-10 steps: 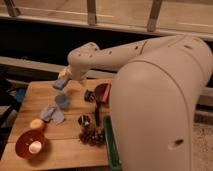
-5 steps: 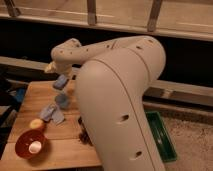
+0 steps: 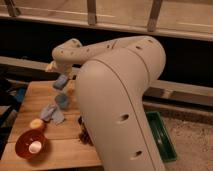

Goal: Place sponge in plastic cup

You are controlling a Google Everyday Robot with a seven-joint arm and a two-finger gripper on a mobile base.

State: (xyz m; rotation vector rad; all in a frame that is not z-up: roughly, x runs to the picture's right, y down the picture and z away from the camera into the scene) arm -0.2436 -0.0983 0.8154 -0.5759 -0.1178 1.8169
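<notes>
At 11 o'clock over the bench (image 3: 60, 150): pincer (image 3: 56, 72), released, jaws spread. Right at its 6 o'clock, beneath the tips: sponge (image 3: 61, 81), tilted, by the bench's far edge; touching the pincer or apart from it, cannot tell. Just at 6 o'clock from the sponge: plastic cup (image 3: 62, 100), upright on the bench. On toward 7 o'clock: pale cloth (image 3: 51, 114), beyond it an orange bowl (image 3: 25, 145). Off the bench at 4 o'clock: green bin (image 3: 162, 135).
</notes>
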